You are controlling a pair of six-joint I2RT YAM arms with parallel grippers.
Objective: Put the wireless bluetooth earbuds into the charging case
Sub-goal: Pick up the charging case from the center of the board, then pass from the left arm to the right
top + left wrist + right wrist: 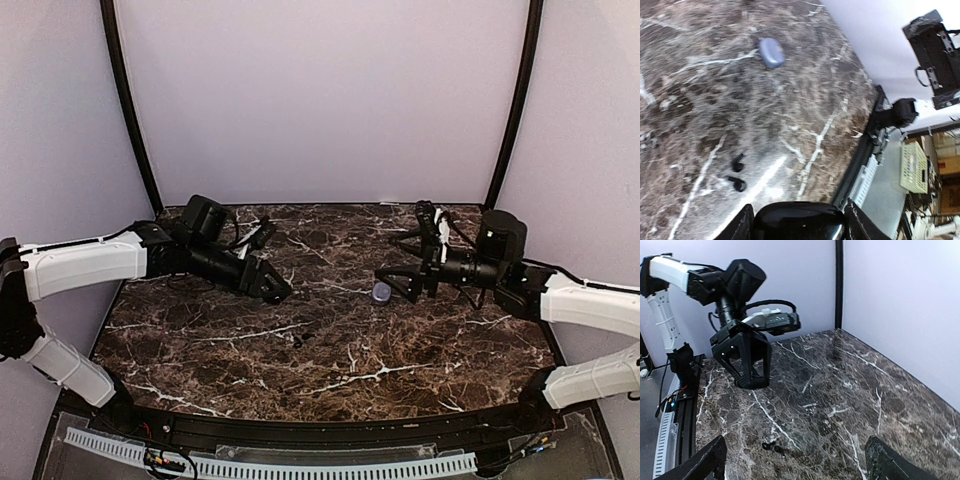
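Marble table [300, 350] | left gripper [278, 290] about half open | right gripper [392, 258] spread near charging case [382, 291] | dark earbuds [737, 163] lie loose

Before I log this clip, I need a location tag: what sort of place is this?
Likely a robotics lab test cell: left arm and right arm mounted at a marble-patterned table, plain pale backdrop panels enclosing it, and a plastic crate among clutter beyond the edge.

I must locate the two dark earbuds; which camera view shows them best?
Left wrist view: both dark earbuds lie clear and apart. The right wrist view shows only tiny specks; the top view does not show them.
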